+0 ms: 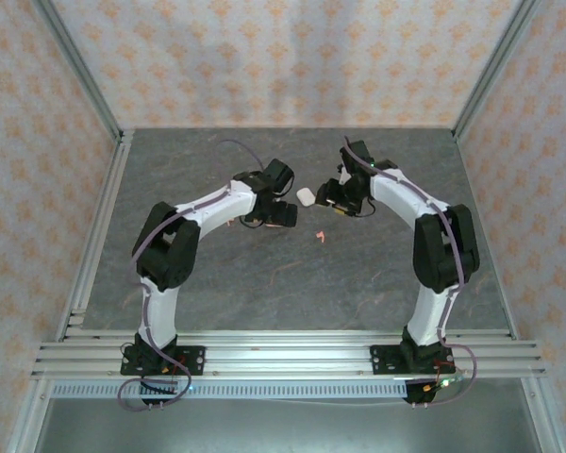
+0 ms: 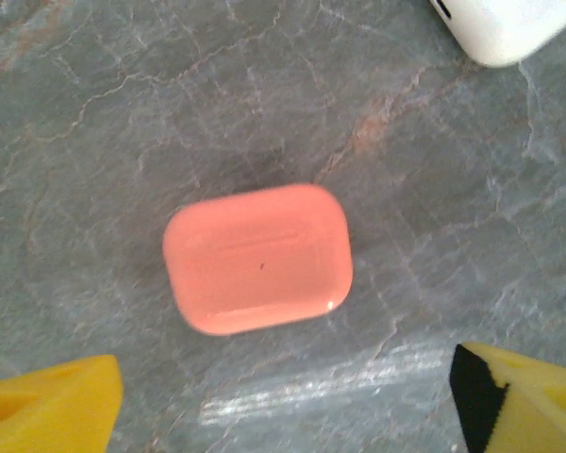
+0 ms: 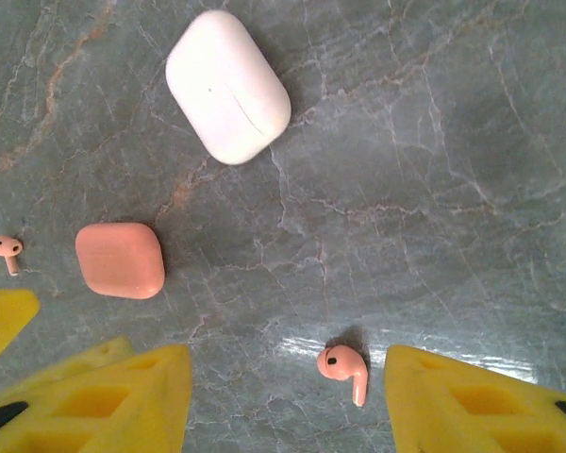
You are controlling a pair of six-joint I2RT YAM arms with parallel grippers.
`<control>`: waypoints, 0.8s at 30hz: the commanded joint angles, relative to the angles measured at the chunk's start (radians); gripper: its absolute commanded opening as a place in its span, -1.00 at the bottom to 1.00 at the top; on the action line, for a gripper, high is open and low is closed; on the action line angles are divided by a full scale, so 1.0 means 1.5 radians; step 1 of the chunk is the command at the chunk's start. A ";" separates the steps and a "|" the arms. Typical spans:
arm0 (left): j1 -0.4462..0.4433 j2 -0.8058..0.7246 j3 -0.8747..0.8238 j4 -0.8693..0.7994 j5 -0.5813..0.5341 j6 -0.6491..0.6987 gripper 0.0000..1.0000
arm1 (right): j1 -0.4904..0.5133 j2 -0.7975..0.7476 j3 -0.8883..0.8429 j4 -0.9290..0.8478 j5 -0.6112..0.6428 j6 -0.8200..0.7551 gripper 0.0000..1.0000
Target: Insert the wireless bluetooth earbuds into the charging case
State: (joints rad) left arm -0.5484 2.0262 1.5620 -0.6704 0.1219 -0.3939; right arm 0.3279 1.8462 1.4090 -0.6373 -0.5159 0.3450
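A closed coral-red charging case (image 2: pixel 258 258) lies flat on the grey table, just ahead of my left gripper (image 2: pixel 288 406), which is open with its yellow fingers (image 2: pixel 47 401) wide on either side. A closed white case (image 3: pixel 228 85) lies beyond the coral case (image 3: pixel 120 260). My right gripper (image 3: pixel 283 396) is open, and a coral-red earbud (image 3: pixel 344 368) lies on the table between its fingers, nearer the right finger (image 3: pixel 481 396) and touching neither. A second coral earbud (image 3: pixel 5 249) lies left of the coral case. From above, both grippers (image 1: pixel 285 215) (image 1: pixel 340 206) flank the white case (image 1: pixel 306 196).
The grey marbled table (image 1: pixel 264 283) has free room in front of the grippers, where one coral earbud (image 1: pixel 318 236) lies. Patterned walls and metal rails (image 1: pixel 94 245) enclose the work area.
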 commanded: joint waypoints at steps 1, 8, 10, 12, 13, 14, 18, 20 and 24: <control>-0.002 0.028 0.039 -0.035 -0.036 -0.020 0.69 | -0.003 -0.033 -0.027 0.045 -0.008 0.016 0.13; -0.008 0.071 0.054 -0.033 -0.062 -0.026 0.61 | -0.003 -0.044 -0.035 0.047 -0.011 0.010 0.13; -0.008 0.078 0.052 -0.030 -0.069 -0.025 0.59 | -0.003 -0.045 -0.036 0.047 -0.012 0.010 0.13; -0.008 0.083 0.045 -0.019 -0.069 -0.020 0.55 | -0.003 -0.048 -0.037 0.047 -0.014 0.011 0.13; -0.009 0.084 0.038 -0.006 -0.063 -0.012 0.48 | -0.004 -0.049 -0.037 0.048 -0.015 0.011 0.13; -0.008 0.082 0.026 0.014 -0.057 -0.002 0.38 | -0.003 -0.050 -0.038 0.050 -0.015 0.012 0.13; -0.008 0.074 -0.010 0.058 -0.050 0.030 -0.03 | -0.003 -0.061 -0.047 0.059 -0.020 0.020 0.13; -0.008 0.051 -0.044 0.096 -0.039 0.045 -0.25 | -0.003 -0.070 -0.053 0.065 -0.025 0.026 0.13; -0.008 -0.013 -0.116 0.170 0.014 0.097 -0.39 | -0.004 -0.088 -0.072 0.087 -0.045 0.047 0.13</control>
State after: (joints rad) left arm -0.5545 2.0598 1.4528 -0.4854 0.0887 -0.3233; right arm 0.3279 1.7653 1.3243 -0.5438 -0.5583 0.3828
